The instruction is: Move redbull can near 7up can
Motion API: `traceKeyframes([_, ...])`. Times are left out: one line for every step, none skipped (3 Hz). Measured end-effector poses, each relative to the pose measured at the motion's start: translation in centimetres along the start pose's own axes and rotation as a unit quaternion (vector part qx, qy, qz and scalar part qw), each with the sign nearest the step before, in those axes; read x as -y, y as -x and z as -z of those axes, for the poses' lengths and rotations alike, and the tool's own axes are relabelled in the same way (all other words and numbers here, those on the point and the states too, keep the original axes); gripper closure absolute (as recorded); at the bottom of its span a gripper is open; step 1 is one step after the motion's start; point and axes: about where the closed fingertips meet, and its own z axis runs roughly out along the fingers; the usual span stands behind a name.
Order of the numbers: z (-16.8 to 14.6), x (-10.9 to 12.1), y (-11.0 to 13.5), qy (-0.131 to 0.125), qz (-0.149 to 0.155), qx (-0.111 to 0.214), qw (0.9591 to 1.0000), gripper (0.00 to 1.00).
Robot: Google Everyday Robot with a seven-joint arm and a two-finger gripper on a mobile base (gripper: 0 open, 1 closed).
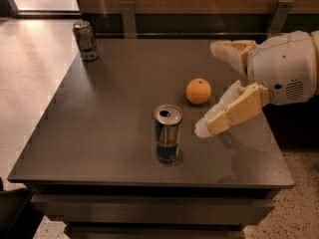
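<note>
The redbull can (pixel 168 133), slim, blue and silver with a shiny top, stands upright near the front middle of the dark table (pixel 114 108). The 7up can (pixel 85 40), greyish-silver, stands upright at the table's far left corner. My gripper (pixel 207 86) reaches in from the right, open, with two cream fingers spread wide. The lower finger's tip (pixel 204 127) is just right of the redbull can, apart from it. The upper finger (pixel 227 50) is farther back. The gripper holds nothing.
An orange (pixel 198 91) lies on the table, right of and behind the redbull can. A wooden wall panel with metal brackets (pixel 128 14) runs behind the table. Light floor lies to the left.
</note>
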Motion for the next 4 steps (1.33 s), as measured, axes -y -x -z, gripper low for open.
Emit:
traceKeyframes([-2.8,-0.4,-0.4,-0.001,-0.019,0.052,0.9985,0.0])
traceKeyframes([-4.9,-0.8,-1.0,-0.002,-0.036,0.083,0.9959,0.0])
traceKeyframes([-6.6,-1.1,-1.9,-0.006,-0.049,0.107,0.993,0.0])
traceKeyframes([-7.9,-1.3,-2.7,-0.016,-0.061,0.131,0.9895,0.0])
